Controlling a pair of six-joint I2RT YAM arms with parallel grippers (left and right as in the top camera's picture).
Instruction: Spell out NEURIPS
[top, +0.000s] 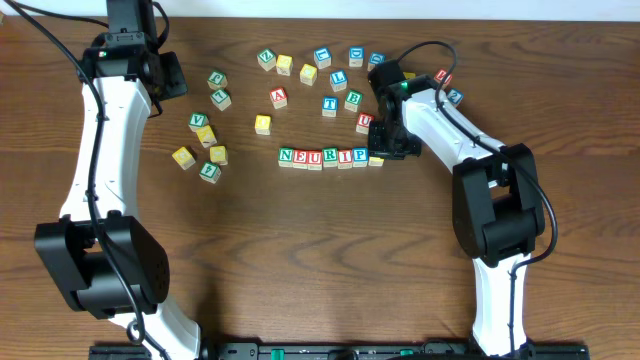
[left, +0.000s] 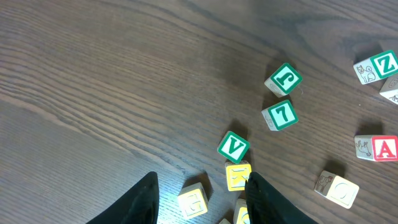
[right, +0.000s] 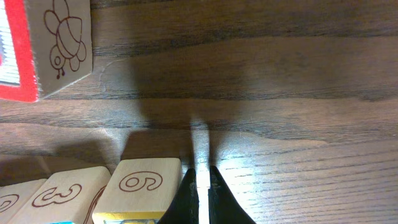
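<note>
Six cubes stand in a row at mid-table: green N (top: 287, 156), red E (top: 301, 157), red U (top: 315, 157), green R (top: 330, 157), red I (top: 345, 157) and blue P (top: 360, 156). A yellow cube (top: 376, 158) ends the row on the right. In the right wrist view this yellow cube (right: 140, 183) shows a side face with a 6. My right gripper (top: 390, 151) (right: 199, 186) is shut and empty, low at the table, right against that cube's outer side. My left gripper (top: 172, 75) (left: 202, 180) hangs open at the far left, holding nothing.
Loose cubes lie behind the row, among them a spare red U (top: 364, 122) and a red A (top: 279, 97). A red-edged cube (right: 37, 50) sits just beyond my right gripper. Green V (left: 234, 147) and yellow cubes (left: 193, 202) lie under my left gripper.
</note>
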